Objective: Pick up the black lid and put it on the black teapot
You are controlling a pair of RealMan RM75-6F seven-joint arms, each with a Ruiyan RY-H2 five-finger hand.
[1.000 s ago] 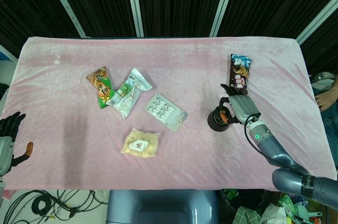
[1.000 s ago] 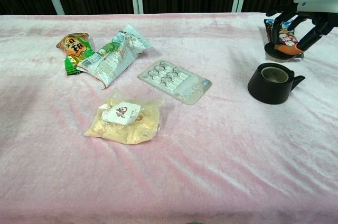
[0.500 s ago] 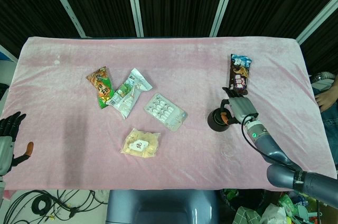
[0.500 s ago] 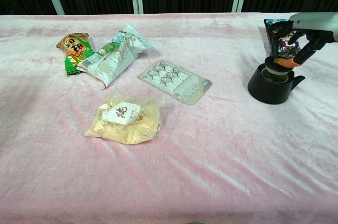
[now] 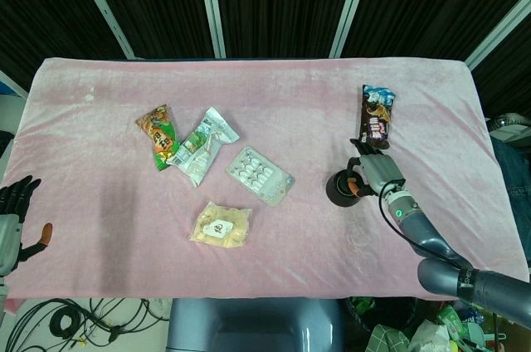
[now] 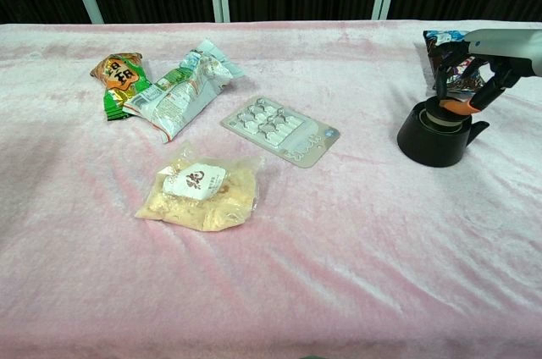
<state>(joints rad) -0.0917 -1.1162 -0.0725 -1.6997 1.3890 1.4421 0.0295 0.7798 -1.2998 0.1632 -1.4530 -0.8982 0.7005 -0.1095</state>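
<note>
The black teapot (image 6: 435, 137) (image 5: 339, 189) stands on the pink cloth at the right. The black lid (image 6: 442, 113) is held just above its mouth, mostly hidden by fingers in the head view. My right hand (image 6: 471, 78) (image 5: 374, 172) hovers just over the pot, its fingers curled down around the lid and its orange-tipped thumb touching the rim. My left hand (image 5: 12, 221) hangs off the table's left edge, far from the pot, fingers apart and holding nothing.
A dark snack packet (image 6: 448, 56) lies just behind the teapot. A blister pack (image 6: 279, 129), a pale bag (image 6: 201, 190), a white-green packet (image 6: 183, 91) and an orange-green packet (image 6: 120, 79) are spread over the middle and left of the cloth.
My right hand has come down with the lid from above the teapot. The lid is now held just above the pot's mouth. The left hand has stayed put.
</note>
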